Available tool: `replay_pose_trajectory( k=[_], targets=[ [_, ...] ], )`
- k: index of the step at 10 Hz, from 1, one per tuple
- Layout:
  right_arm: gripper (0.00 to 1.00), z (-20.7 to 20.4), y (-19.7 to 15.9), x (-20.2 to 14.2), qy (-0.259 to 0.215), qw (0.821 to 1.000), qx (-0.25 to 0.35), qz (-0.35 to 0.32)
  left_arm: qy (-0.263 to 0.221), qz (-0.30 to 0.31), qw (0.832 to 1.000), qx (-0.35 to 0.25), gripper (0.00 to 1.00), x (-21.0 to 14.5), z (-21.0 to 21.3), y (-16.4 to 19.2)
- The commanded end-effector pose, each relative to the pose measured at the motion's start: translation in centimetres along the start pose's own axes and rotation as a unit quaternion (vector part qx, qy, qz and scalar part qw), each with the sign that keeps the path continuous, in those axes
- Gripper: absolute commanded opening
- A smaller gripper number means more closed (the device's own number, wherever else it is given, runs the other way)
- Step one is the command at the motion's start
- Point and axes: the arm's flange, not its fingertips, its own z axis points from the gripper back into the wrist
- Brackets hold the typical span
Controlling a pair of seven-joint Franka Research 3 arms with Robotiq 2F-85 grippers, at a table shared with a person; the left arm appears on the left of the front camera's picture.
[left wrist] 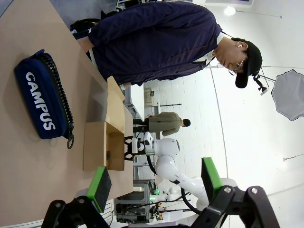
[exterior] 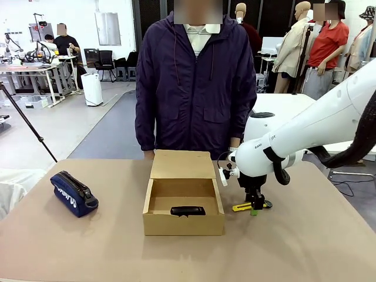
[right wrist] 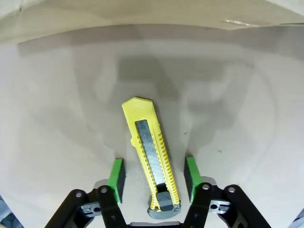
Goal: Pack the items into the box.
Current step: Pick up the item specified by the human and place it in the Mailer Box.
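The tan cardboard box (exterior: 183, 223) stands open mid-table, its flap lid raised toward the person. A small black oblong gadget (exterior: 188, 210) lies inside it. Just right of the box, a slim yellow utility knife (exterior: 242, 207) lies flat on the table. My right gripper (exterior: 255, 208) is down over it. In the right wrist view the knife (right wrist: 149, 152) runs between the two green pads (right wrist: 117, 178), with a narrow gap on each side, so the gripper (right wrist: 154, 179) is open around it. My left gripper (left wrist: 156, 183) is open and holds nothing, and the box (left wrist: 97, 152) lies farther off in its view.
A dark blue zipped pencil case (exterior: 73, 194) lies at the table's left, also close by in the left wrist view (left wrist: 42, 102). A person in a dark jacket (exterior: 194, 88) stands at the far edge behind the box. The brown tabletop (exterior: 305, 247) is bare at front and right.
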Motion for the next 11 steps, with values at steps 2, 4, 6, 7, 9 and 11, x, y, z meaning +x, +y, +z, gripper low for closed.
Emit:
replay_pose_trajectory(
  k=[2,4,6,7,9,11],
  targets=[
    [0.00,0.2,-0.3,-0.2,-0.014,1.000,0.018,0.007,0.001,0.000,1.000,-0.007,1.00,-0.1,0.1,-0.3],
    [0.00,0.3,-0.3,-0.3,-0.016,1.000,0.021,0.006,0.001,0.000,1.000,-0.007,1.00,-0.1,0.1,-0.3],
    [0.00,0.3,-0.3,-0.4,-0.019,1.000,0.023,0.005,0.001,0.000,1.000,-0.007,1.00,-0.1,0.1,-0.3],
    [0.00,0.5,-0.3,-0.4,-0.021,0.999,0.023,0.005,0.001,0.000,1.000,-0.007,1.00,-0.1,0.1,-0.3],
    [0.00,2.8,0.4,-1.2,-0.020,0.999,0.027,-0.015,0.001,0.000,1.000,-0.007,1.00,-0.1,0.1,-0.3],
    [0.00,9.0,2.7,-3.6,-0.019,0.996,0.047,-0.074,0.001,0.000,1.000,-0.007,1.00,-0.1,0.1,-0.3]
  ],
)
